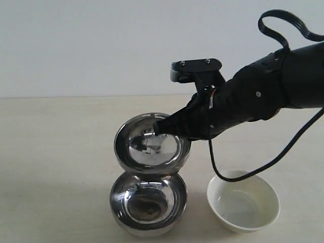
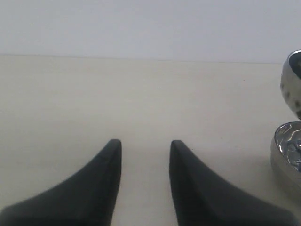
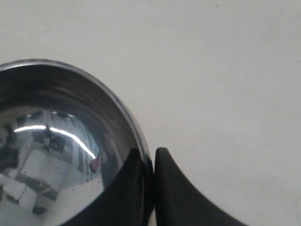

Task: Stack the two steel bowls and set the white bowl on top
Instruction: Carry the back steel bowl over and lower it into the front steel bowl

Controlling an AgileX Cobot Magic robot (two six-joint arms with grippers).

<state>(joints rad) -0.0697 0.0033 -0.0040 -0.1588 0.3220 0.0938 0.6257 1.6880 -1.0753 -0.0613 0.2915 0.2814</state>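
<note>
You have three bowls here: two of steel and one white. The lower bowl (image 1: 148,202) stands upright on the table (image 1: 61,152), toward its near edge. The raised bowl (image 1: 152,144) hangs tilted just above the lower bowl's far rim, with its opening turned toward the near edge. I cannot tell whether the two touch.

Your right gripper (image 1: 159,126) holds the raised bowl by its rim. The jaws are almost closed, with one finger inside the bowl and one outside, as the right wrist view shows.

The white bowl (image 1: 243,200) stands upright just beside the lower bowl, on the side of the table's right edge, and touches neither of the other two. A black cable (image 1: 211,154) hangs from the right arm down to the white bowl's far rim.

Your left gripper (image 2: 143,146) is spread open with nothing between its fingers. It is well above bare tabletop, with the raised bowl and the lower bowl off to one side of it.
</note>
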